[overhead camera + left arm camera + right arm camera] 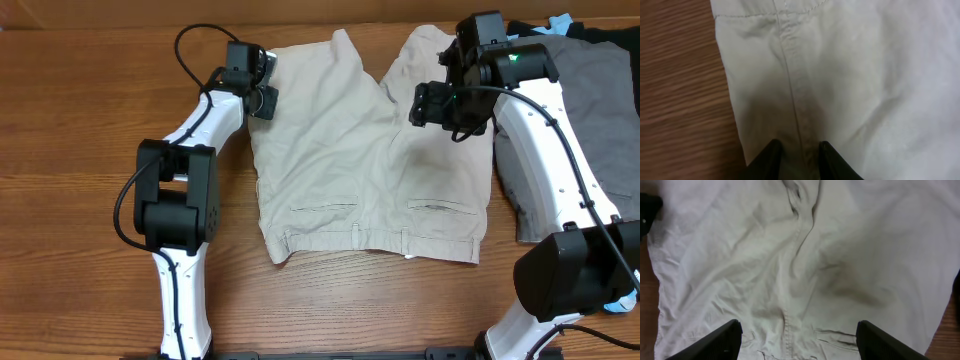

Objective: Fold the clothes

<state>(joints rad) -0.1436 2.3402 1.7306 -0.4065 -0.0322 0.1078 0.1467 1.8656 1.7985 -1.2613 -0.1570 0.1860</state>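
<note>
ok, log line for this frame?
beige shorts: flat, unfolded; left gripper: at leg seam, grip unclear; right gripper: open over shorts

1. one pair of beige shorts (pixel 370 150), flat on the table (pixel 70 150); two welt pockets (pixel 322 207) counted on it;
2. one grey garment (pixel 600 110);
3. one light-blue piece (pixel 560 25); one black piece (pixel 610 35);
4. two arms, one gripper each: left gripper (pixel 799 155); right gripper (pixel 797 340);
5. four garments in all.
</note>
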